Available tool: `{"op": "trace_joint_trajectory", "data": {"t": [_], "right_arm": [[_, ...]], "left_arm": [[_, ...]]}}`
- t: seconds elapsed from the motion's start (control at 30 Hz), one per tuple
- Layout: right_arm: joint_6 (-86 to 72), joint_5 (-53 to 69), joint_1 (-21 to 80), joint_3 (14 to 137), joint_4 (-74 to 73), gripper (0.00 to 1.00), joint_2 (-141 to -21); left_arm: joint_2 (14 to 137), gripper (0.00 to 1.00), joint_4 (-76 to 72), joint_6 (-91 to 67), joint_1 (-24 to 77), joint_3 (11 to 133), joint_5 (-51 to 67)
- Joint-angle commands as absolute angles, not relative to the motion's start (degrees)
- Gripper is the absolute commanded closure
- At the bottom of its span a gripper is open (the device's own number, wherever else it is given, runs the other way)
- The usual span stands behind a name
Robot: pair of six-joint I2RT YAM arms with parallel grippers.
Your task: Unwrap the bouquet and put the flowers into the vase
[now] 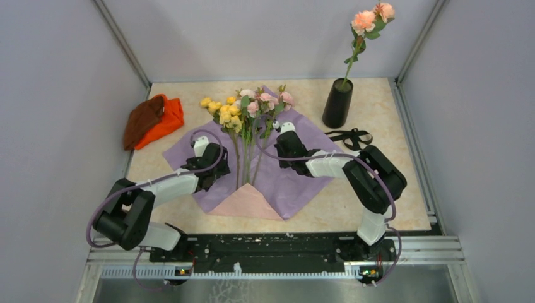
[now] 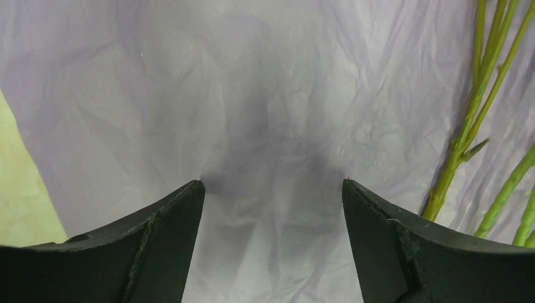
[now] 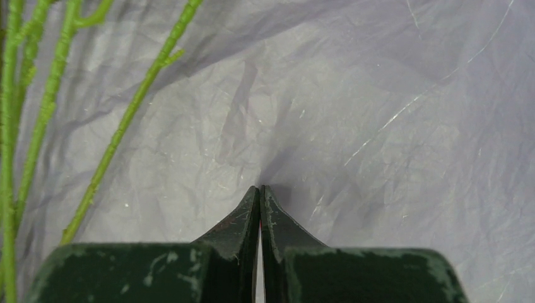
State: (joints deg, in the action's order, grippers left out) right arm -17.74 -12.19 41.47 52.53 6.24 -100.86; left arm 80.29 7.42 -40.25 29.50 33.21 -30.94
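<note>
Well, the paper lies open, ribbon off, one stem in the vase; the other flowers wait. The left claw is spread, the right claw pressed together.

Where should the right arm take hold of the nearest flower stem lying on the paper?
Probably on the bare middle of the outermost stem, from above, jaws across it. It lies flat on the lilac paper, splayed apart from the other stems, nearest the right gripper, which is shut and would have to open first.
</note>
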Motion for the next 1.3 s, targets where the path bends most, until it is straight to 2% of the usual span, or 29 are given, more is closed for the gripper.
{"op": "trace_joint_trajectory", "data": {"t": [0.0,0.8,1.2,1.27], "right_arm": [[-17.1,-14.9,41.2,54.9,7.0,1.0,-103.6],[-16.5,-8.4,36.6,71.7,3.6,1.0,-118.8],[-16.6,-7.1,36.6,69.7,4.8,1.0,-115.4],[-16.2,-8.3,37.4,69.0,4.9,0.88,-113.3]], "left_arm": [[84.4,0.14,3.2,-40.7,27.7,33.5,-24.6],[99.0,0.15,-4.4,-37.5,21.1,45.0,-17.5],[96.6,0.15,-5.3,-37.7,20.0,43.4,-14.4],[94.9,0.15,-5.3,-37.7,20.2,42.9,-13.5]]}}
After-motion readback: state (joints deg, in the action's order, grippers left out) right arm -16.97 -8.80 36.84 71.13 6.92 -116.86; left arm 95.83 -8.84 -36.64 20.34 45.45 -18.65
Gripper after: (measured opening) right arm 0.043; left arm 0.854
